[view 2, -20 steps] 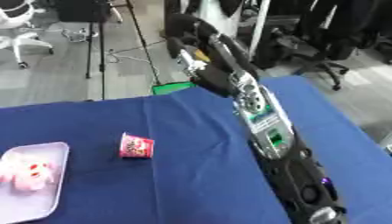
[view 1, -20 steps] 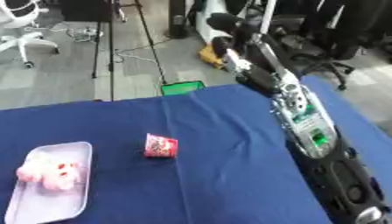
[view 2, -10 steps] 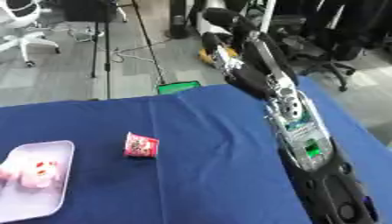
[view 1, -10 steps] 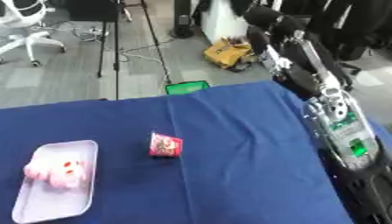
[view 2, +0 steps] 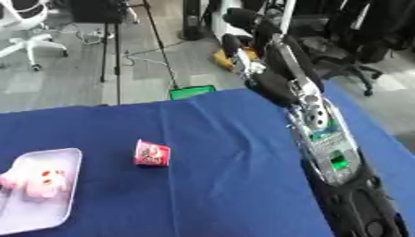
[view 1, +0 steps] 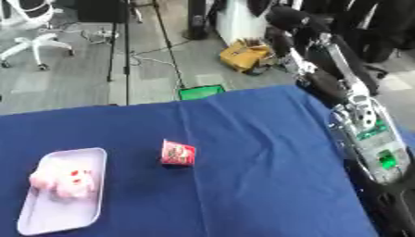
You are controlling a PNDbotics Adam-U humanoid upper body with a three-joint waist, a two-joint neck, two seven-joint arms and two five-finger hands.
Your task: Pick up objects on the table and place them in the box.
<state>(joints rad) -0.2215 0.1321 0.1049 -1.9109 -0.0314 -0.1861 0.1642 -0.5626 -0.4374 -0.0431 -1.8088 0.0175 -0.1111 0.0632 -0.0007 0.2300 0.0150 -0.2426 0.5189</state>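
While the blue table (view 1: 259, 152) fills the lower field, the right arm (view 2: 316, 125) extends along its right side past the far edge, ending in the right hand (view 2: 243, 21); whether its fingers are open or curled cannot be told. At the left lies a white tray (view 1: 85, 157) holding a pink soft object (view 1: 63, 181). Near the table's middle, apart from the tray, lies a small red cup (view 1: 178, 153).

Right arm (view 2: 320, 134) swung farther out past table's (view 1: 243, 185) far edge; hand (view 2: 243, 21) rose above floor beyond.
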